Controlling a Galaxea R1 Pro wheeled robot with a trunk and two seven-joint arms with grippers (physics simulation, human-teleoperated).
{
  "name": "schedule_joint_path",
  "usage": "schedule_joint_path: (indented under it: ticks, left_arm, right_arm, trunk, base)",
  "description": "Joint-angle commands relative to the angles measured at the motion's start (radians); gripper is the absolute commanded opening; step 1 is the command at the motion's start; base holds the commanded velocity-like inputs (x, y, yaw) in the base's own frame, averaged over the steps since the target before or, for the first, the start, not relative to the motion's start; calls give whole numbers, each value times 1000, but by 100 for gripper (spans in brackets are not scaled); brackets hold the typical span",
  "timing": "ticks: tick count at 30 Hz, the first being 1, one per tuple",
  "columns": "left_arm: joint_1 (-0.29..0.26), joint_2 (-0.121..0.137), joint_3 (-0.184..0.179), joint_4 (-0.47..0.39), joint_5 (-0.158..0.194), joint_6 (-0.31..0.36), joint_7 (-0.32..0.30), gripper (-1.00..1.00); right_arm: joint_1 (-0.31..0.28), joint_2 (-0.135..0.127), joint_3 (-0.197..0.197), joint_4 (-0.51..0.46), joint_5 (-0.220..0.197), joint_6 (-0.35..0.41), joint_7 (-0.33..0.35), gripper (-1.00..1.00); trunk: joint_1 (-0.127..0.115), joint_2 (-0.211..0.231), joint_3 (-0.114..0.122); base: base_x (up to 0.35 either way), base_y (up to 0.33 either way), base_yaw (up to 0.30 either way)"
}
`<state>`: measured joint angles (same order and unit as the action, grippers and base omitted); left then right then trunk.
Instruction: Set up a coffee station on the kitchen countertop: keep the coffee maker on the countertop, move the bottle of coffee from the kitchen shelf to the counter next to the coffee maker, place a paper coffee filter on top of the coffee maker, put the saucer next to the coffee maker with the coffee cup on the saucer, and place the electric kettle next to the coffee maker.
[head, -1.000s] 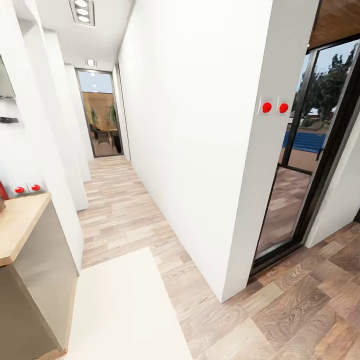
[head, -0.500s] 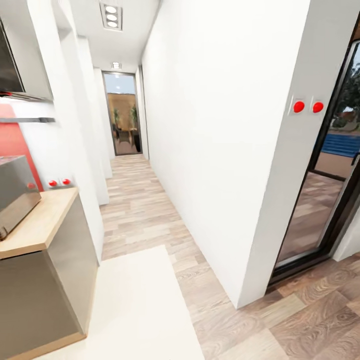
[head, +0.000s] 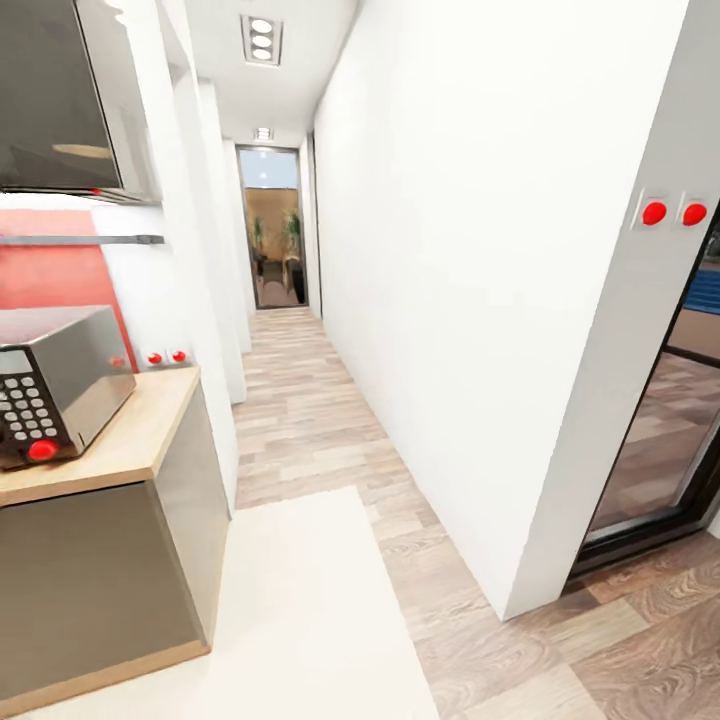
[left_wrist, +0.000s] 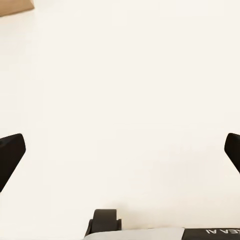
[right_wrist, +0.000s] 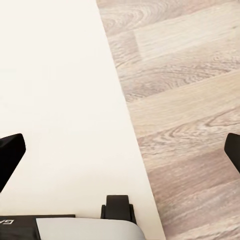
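Note:
The end of the kitchen countertop (head: 140, 440), light wood over grey cabinet fronts, stands at the left of the head view. Above it a thin grey kitchen shelf (head: 85, 240) runs along the wall, seen edge-on. The coffee maker, bottle of coffee, paper coffee filter, saucer, coffee cup and electric kettle are out of view. My left gripper (left_wrist: 120, 150) is open over a cream rug (left_wrist: 125, 75), nothing between its fingers. My right gripper (right_wrist: 120, 150) is open above the rug's edge and the wood floor (right_wrist: 190, 100).
A steel microwave (head: 50, 390) with a keypad sits on the countertop's end. A dark glossy wall unit (head: 55, 100) hangs above. A narrow corridor (head: 300, 400) runs ahead to a glass door (head: 275, 230). A white wall corner (head: 560, 400) juts in at right, beside a glazed door (head: 670, 420).
The whole head view has swung to the left. The countertop end and the microwave have come further into the picture, and the glazed door has slid toward the right edge.

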<state>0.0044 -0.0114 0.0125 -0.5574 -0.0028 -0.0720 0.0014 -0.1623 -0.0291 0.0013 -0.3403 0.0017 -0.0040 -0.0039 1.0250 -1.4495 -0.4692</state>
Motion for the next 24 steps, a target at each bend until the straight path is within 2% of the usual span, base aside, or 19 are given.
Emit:
schedule_joint_path:
  ticks: [1,24]
  left_arm:
    - [0,-1,1,-1,0,-2,0,100]
    - [0,-1,1,-1,0,-2,0,100]
  right_arm:
    - [0,0,0,0,0,0,0,100]
    - [0,0,0,0,1,-2,-1,100]
  trunk:
    - [0,0,-1]
    - [0,0,-1]
  base:
    - [-11,16,232]
    - [-1,2,258]
